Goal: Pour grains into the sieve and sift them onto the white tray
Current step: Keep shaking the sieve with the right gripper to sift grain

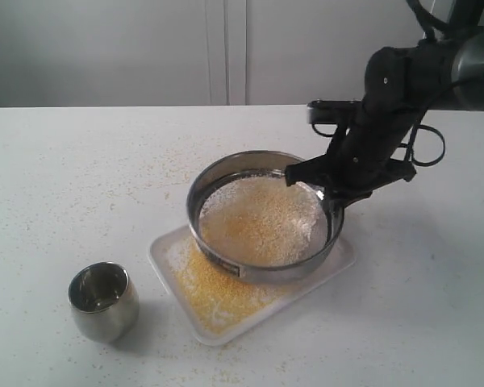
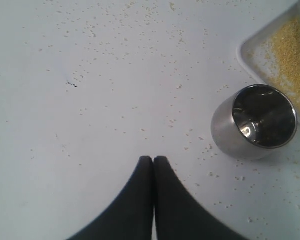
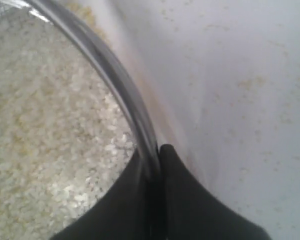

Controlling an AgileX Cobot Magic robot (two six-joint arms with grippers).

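The steel sieve [image 1: 226, 173] hangs tilted just above the white tray [image 1: 165, 254], holding pale and yellow grains [image 1: 262, 218]. My right gripper [image 1: 332, 201] is shut on the sieve's right rim [image 3: 115, 75], one finger inside and one outside the wall. Whitish kernels [image 3: 40, 125] fill the mesh in the right wrist view. Fine yellow meal [image 1: 214, 290] lies on the tray under the sieve. My left gripper [image 2: 153, 159] is shut on nothing over bare table, out of sight in the exterior view. The tray's corner [image 2: 255, 55] with yellow meal [image 2: 290, 50] shows there.
A small shiny steel cup [image 1: 103, 300] stands upright and looks empty on the table left of the tray, close to the left gripper, cup [image 2: 255, 122]. Stray grains dot the white table [image 1: 81, 177]. A white wall runs behind the table.
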